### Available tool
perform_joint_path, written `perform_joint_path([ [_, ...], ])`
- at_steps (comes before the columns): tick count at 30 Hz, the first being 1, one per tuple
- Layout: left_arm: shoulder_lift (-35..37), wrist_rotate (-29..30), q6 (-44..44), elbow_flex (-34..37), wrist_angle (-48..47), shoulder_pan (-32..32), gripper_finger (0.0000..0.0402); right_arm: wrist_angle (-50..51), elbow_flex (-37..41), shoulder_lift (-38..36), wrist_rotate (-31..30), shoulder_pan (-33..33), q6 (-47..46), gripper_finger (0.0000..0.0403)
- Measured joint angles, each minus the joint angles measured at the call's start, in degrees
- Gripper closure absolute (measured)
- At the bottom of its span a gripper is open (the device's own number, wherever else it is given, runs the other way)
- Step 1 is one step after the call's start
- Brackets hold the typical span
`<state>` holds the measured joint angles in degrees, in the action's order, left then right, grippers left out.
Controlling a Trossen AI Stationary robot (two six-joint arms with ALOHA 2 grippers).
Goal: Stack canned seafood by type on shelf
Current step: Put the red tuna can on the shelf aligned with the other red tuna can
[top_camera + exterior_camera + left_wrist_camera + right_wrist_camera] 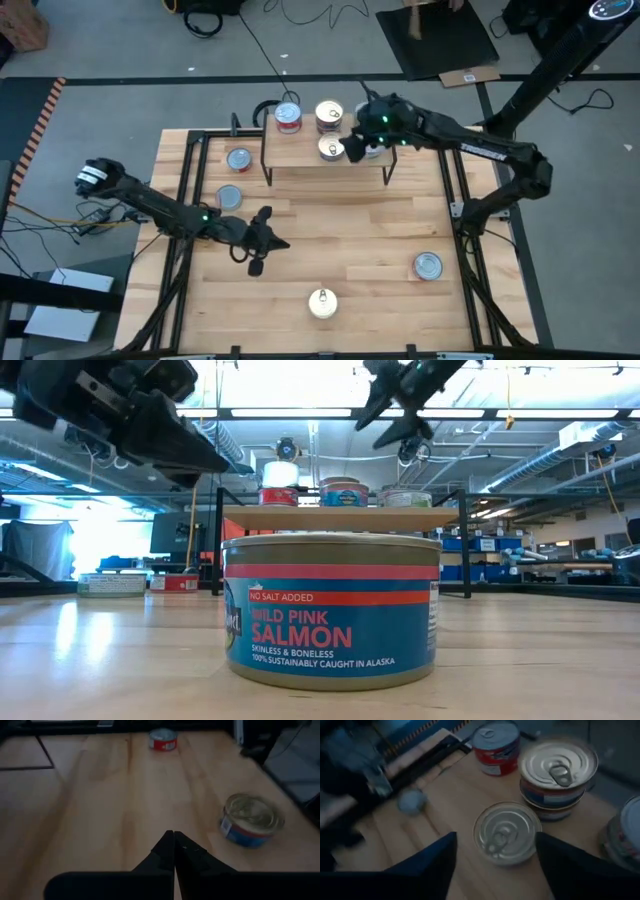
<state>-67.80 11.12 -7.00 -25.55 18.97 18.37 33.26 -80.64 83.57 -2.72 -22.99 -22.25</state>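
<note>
The shelf [300, 160] stands at the table's far side with several cans on it: a red can [496, 745], a two-high stack [557, 770], a single silver-topped can [506, 832] and two more cans [625, 835]. My right gripper [495, 865] hovers open above the single can, one finger to each side, clear of it; in the low view it [400, 405] hangs well above the shelf's cans. My left gripper [173, 845] is shut and empty above the table's near left [278, 242]. A salmon can [250, 820] rests on its base on the table at the near edge.
Loose cans stand on the table: two at the left of the shelf [238, 158] [229, 196], one at the near right [428, 265] and the salmon can at the near edge [322, 301]. Black frame rails [185, 190] run along the table's sides.
</note>
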Motion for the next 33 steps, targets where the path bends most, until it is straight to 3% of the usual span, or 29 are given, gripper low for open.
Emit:
perform_joint_path([
  [6, 7.54, 1.97, 3.82, -5.69, -16.73, 0.0, 0.0394, 1.35, 2.41, -2.13, -13.74, 11.03, 8.51, 0.0244],
  [12, 13.64, 6.29, 2.85, -12.95, -38.6, 0.0, 0.0394, -11.16, 13.13, -2.05, -17.36, 19.57, 11.67, 0.0385],
  [19, 15.4, 10.17, -3.67, -18.22, -58.67, -0.53, 0.0394, -33.48, 26.49, -2.21, -24.06, 28.67, 13.21, 0.0387],
  [24, 15.88, 10.07, -10.17, -18.15, -72.58, -2.37, 0.0394, -35.84, 29.73, -2.21, -31.45, 35.96, 14.67, 0.0396],
  [28, 15.97, 10.23, -9.58, -18.13, -72.18, -7.01, 0.0396, -35.37, 29.83, -2.21, -36.07, 41.04, 14.95, 0.0391],
  [33, 16.01, 10.65, -3.36, -18.13, -73.2, -18.56, 0.0399, -35.6, 29.82, -2.21, -41.53, 45.74, 14.7, 0.0394],
])
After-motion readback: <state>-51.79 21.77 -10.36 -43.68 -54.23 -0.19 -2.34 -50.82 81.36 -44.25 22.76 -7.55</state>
